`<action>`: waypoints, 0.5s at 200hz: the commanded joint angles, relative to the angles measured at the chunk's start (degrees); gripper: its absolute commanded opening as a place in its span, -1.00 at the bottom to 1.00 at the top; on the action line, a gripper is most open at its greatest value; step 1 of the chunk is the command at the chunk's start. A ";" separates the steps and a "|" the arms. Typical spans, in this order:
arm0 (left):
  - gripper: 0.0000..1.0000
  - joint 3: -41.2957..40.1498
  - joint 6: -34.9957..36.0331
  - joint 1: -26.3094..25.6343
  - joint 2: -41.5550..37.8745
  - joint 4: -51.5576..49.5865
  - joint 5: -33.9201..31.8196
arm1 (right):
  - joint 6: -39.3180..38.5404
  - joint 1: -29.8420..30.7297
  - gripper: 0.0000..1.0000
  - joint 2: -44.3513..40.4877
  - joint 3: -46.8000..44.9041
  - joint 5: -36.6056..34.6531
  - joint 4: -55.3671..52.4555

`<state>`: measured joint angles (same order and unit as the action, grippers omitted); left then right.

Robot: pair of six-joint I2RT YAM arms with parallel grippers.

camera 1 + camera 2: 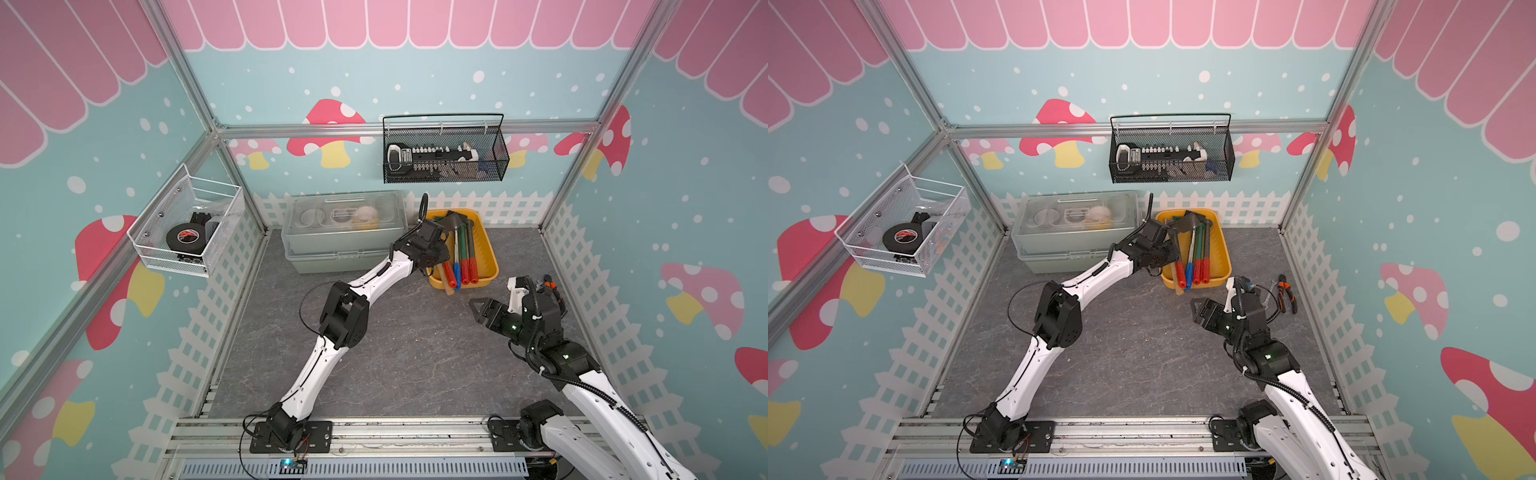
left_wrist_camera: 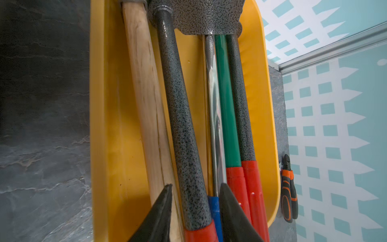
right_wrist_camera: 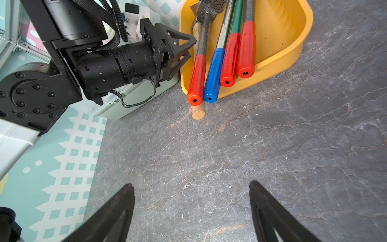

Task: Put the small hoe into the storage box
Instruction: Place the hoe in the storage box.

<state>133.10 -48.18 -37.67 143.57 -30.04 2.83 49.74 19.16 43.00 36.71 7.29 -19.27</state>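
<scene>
The small hoe (image 2: 178,125) lay in the storage box (image 1: 486,253), with the left gripper (image 2: 195,188) slack around its shaft.
It lay lengthwise beside a wooden handle (image 2: 144,94) and other tools (image 2: 227,104), right of centre in a top view, its red grip overhanging the near rim, probably because the box was short. The jaws stood parted, clear of the shaft, holding nothing. The right gripper (image 3: 191,185) hung wide and empty over the table (image 3: 272,136), seemingly parked out of the way.
</scene>
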 commanded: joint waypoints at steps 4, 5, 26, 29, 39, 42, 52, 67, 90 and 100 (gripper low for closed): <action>-0.24 -2.34 1.14 -0.70 -4.32 0.33 -0.41 | -1.26 -0.35 0.70 0.58 0.13 -1.15 0.00; -0.24 -2.50 1.24 -0.72 -4.42 0.29 -0.43 | -1.37 -0.35 0.71 0.63 0.21 -1.28 -0.08; -0.22 -6.14 2.58 -1.12 -7.75 0.33 -0.70 | -4.70 -0.35 0.71 1.36 1.65 -3.93 -2.19; -0.22 -6.76 2.77 -1.15 -8.26 0.34 -0.74 | -5.26 -0.37 0.71 1.41 1.87 -4.39 -2.51; -0.22 -8.81 3.59 -1.10 -10.19 0.33 -0.68 | -7.17 -0.35 0.72 1.43 2.52 -6.03 -3.44; -0.22 -9.60 3.96 -1.09 -10.77 0.30 -0.68 | -7.81 -0.35 0.73 1.45 2.69 -6.54 -3.71; -0.20 -12.02 5.01 -1.10 -12.85 0.29 -0.82 | -9.80 -0.46 0.75 1.58 3.38 -8.51 -4.63; -0.17 -15.57 7.07 -1.09 -16.30 -0.11 -1.45 | -12.86 -0.46 0.91 1.82 3.99 -10.99 -5.25; -0.17 -19.66 10.69 -0.96 -21.00 -2.64 -2.74 | -16.50 -0.52 0.97 2.07 4.57 -13.70 -5.18; -0.16 -21.35 11.87 -0.75 -23.01 -3.53 -2.95 | -17.63 -0.61 0.97 2.21 4.63 -14.76 -4.83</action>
<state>114.72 -41.50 -38.74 125.93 -31.00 1.98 37.63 19.05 44.97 39.75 -2.59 -23.14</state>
